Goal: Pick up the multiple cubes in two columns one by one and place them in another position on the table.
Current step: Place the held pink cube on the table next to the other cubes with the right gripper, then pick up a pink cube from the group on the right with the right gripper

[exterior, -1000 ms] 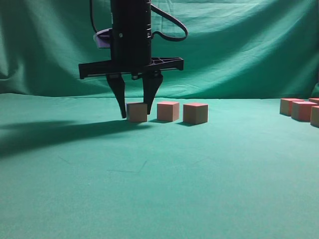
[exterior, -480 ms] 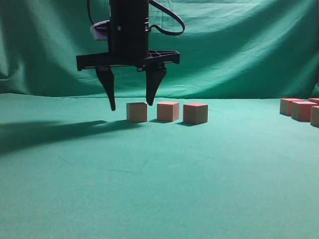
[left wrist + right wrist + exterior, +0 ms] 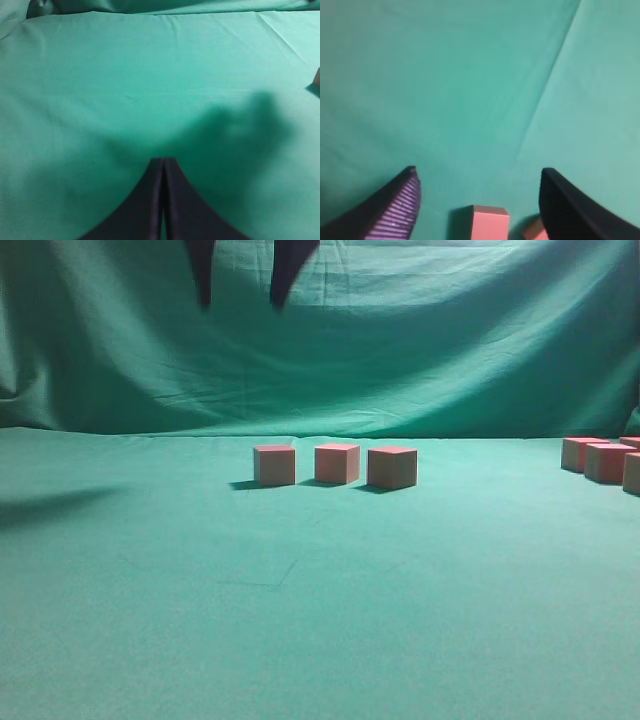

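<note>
Three cubes stand in a row on the green table (image 3: 300,620): the left cube (image 3: 274,465), the middle cube (image 3: 337,462) and the right cube (image 3: 392,467). More cubes (image 3: 605,461) sit at the far right edge. My right gripper (image 3: 241,302) hangs high above the left cube, only its two dark fingertips showing at the top of the exterior view. It is open and empty. In the right wrist view the right gripper (image 3: 479,175) frames a cube (image 3: 490,223) far below, with another cube (image 3: 536,231) beside it. My left gripper (image 3: 163,162) is shut over bare cloth.
A wrinkled green backdrop curtain (image 3: 450,340) hangs behind the table. A sliver of a cube (image 3: 317,76) shows at the right edge of the left wrist view. The cloth in front of the row (image 3: 320,580) lies flat with slight creases.
The right gripper opened around the left cube, left it on the table and rose straight up, almost out of the exterior view. The cubes have not moved.
</note>
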You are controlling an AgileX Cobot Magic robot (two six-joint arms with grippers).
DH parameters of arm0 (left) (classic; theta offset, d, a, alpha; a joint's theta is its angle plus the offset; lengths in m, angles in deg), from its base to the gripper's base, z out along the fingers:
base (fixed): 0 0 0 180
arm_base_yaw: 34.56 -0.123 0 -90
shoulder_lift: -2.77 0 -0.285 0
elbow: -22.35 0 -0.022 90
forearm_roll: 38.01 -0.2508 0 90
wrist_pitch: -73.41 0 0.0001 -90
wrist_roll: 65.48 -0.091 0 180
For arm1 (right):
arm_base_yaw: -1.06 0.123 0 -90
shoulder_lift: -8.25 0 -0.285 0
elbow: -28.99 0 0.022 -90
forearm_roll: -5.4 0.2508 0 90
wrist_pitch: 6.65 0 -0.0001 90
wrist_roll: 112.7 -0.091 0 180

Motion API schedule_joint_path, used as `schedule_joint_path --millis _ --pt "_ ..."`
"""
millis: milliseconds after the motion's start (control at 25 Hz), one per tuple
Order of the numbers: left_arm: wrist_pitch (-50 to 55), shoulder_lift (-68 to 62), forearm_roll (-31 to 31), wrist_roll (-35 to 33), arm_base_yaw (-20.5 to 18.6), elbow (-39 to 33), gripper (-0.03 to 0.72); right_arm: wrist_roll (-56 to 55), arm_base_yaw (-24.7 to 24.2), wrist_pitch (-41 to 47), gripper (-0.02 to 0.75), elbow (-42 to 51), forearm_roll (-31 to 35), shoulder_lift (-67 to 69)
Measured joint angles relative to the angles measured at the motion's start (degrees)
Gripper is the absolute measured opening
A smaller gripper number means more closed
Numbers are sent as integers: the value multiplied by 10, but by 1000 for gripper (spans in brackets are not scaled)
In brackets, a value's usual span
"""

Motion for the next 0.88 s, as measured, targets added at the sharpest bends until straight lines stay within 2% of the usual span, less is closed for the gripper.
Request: schedule_joint_path --millis 240,400,600,880 --pt "0 0 0 0 0 0 0 43 -10 4 463 14 0 -165" --pt "0 0 0 0 0 0 0 45 -47 6 463 86 -1 -303" --pt "0 0 0 0 0 0 0 45 -126 9 463 268 -5 -466" --pt "0 0 0 0 0 0 0 44 -249 12 463 553 -5 -624"
